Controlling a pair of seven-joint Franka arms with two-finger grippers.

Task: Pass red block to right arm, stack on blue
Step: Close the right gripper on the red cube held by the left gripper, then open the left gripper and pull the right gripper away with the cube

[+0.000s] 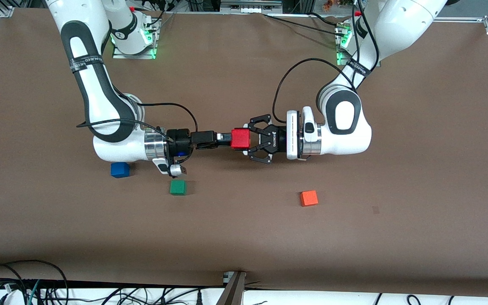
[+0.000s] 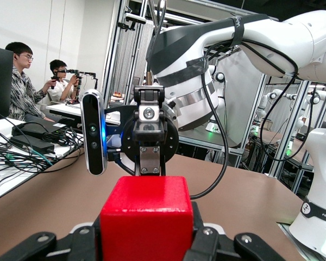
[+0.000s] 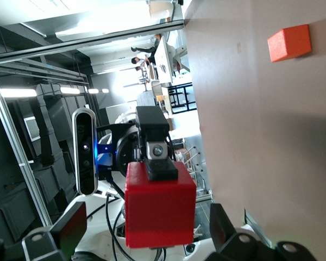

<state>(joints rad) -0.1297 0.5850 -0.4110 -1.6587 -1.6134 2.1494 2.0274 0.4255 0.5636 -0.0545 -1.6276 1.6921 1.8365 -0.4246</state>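
Note:
The red block (image 1: pixel 240 139) is up in the air over the middle of the table. My left gripper (image 1: pixel 246 140), the wide black claw, is shut on its two sides; in the left wrist view the red block (image 2: pixel 146 217) fills the space between the jaws of the left gripper (image 2: pixel 146 242). My right gripper (image 1: pixel 227 137) faces it head-on and is open. In the right wrist view the right gripper (image 3: pixel 146 231) has one pad on each side of the red block (image 3: pixel 158 209), with a gap to each. The blue block (image 1: pixel 120 170) lies on the table by the right arm's wrist.
A green cube (image 1: pixel 178 187) lies near the blue block, a little nearer to the front camera. An orange-red cube (image 1: pixel 309 198) (image 3: pixel 289 43) lies toward the left arm's end. Both arms stretch over the table's middle.

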